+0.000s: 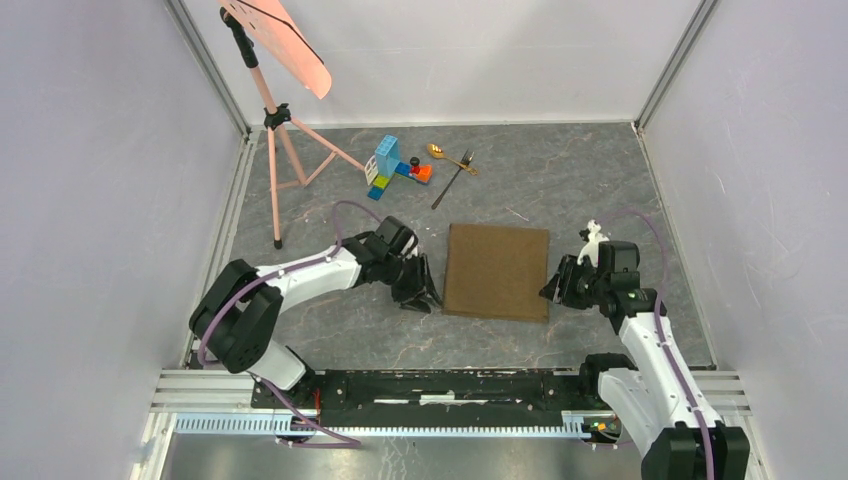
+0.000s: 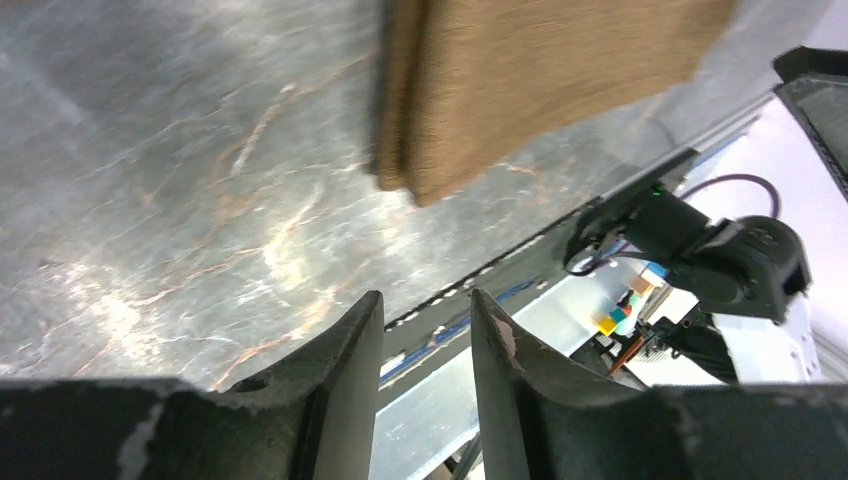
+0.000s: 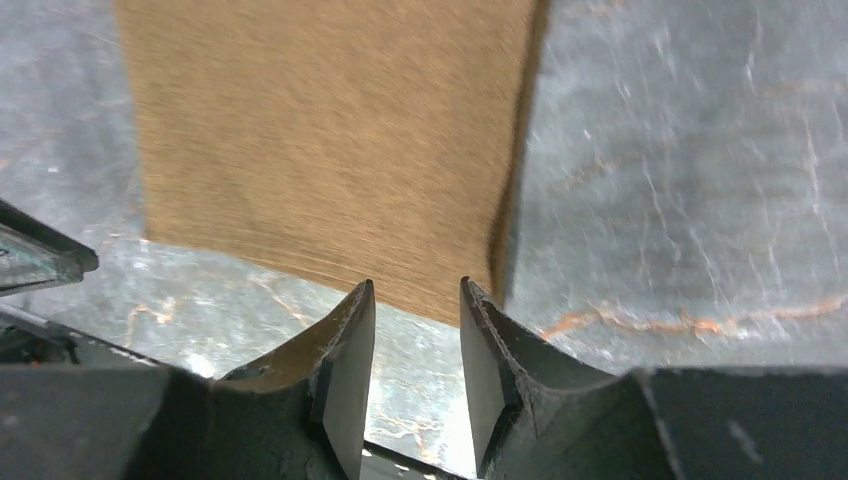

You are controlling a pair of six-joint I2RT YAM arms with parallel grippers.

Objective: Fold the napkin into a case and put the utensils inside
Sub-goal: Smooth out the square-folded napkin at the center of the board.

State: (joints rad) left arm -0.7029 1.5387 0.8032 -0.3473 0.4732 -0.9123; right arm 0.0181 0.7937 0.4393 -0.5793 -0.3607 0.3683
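The brown napkin (image 1: pixel 497 271) lies flat in the middle of the top view and looks doubled over, so folding seems to be the step in hand. Next, a corner needs a pinch. The spoon (image 1: pixel 447 156) and fork (image 1: pixel 455 177) lie at the upper middle. The left gripper (image 1: pixel 420 290) and right gripper (image 1: pixel 553 290) crouch low at the napkin's lower corners, fingers a little apart, holding nothing.

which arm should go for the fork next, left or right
Probably left. The left hand sits open at the left edge of the napkin, almost straight below the fork in the top view. The right hand is at the opposite edge, so it would have to reach diagonally across.
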